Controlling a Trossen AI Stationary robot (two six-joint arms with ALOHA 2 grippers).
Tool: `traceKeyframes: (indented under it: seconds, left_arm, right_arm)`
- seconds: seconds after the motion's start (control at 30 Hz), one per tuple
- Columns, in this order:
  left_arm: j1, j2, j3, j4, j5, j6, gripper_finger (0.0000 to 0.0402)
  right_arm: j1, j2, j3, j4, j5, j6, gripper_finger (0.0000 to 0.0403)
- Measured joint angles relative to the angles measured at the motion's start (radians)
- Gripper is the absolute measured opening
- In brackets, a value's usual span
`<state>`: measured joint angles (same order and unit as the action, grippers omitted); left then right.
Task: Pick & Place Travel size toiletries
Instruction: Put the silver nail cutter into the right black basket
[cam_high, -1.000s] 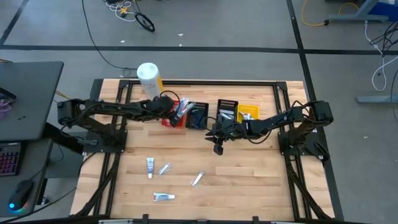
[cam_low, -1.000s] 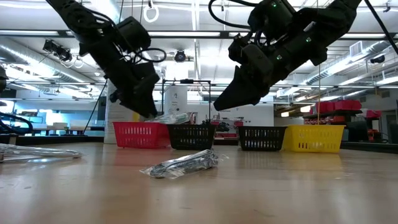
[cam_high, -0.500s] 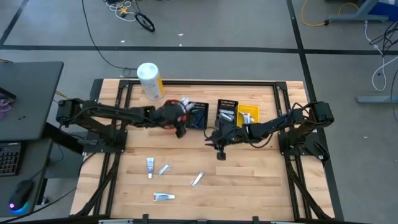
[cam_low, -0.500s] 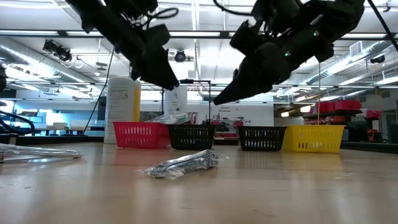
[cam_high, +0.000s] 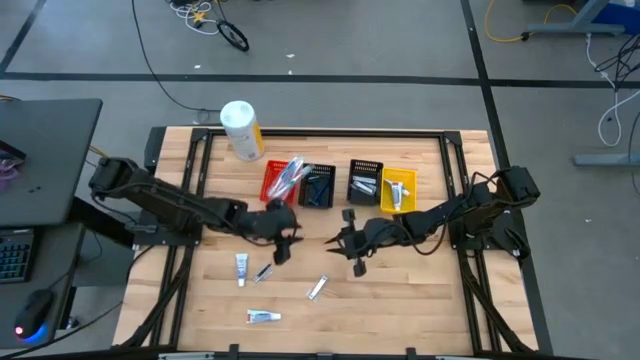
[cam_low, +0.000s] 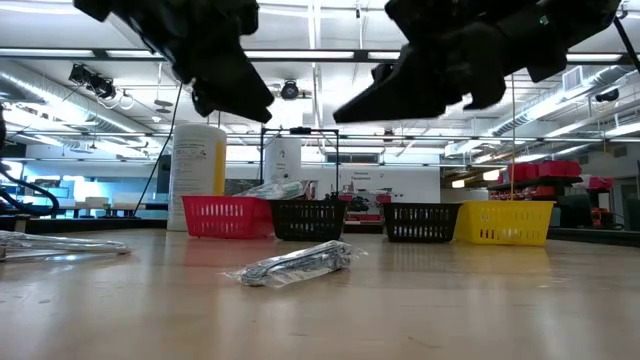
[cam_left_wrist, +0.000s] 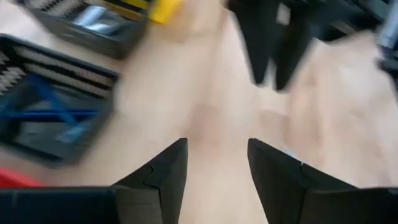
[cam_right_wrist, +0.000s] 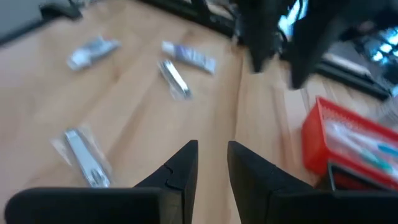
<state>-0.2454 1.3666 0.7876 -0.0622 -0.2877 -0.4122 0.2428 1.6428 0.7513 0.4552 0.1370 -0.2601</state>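
loosely scattered toiletries (cam_high: 317, 288) point different ways.

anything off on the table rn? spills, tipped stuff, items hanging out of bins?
Mostly tidy. One oddity: the clear packets in the red bin stick up past its rim rather than lying flat. The white-and-yellow container stands upright, and four wrapped toiletries lie loose on the table, unspilled. Both pincers hover empty above the table: left, right.
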Motion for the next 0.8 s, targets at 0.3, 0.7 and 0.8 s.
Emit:
traceKeyframes:
  seconds: [0.3, 0.7, 0.8]
  left_arm:
    - [-0.169, 0.010, 0.000, -0.100, -0.030, -0.180, 0.0174]
    - [-0.255, 0.010, -0.006, -0.233, -0.114, -0.348, 0.0174]
    - [-0.256, 0.010, -0.007, -0.235, -0.114, -0.348, 0.0174]
  right_arm:
    - [-0.006, 0.000, 0.000, 0.044, -0.015, 0.000, 0.0104]
    - [-0.006, 0.000, 0.000, 0.165, 0.075, 0.047, 0.0105]
    - [-0.006, 0.000, 0.000, 0.156, 0.070, 0.085, 0.0106]
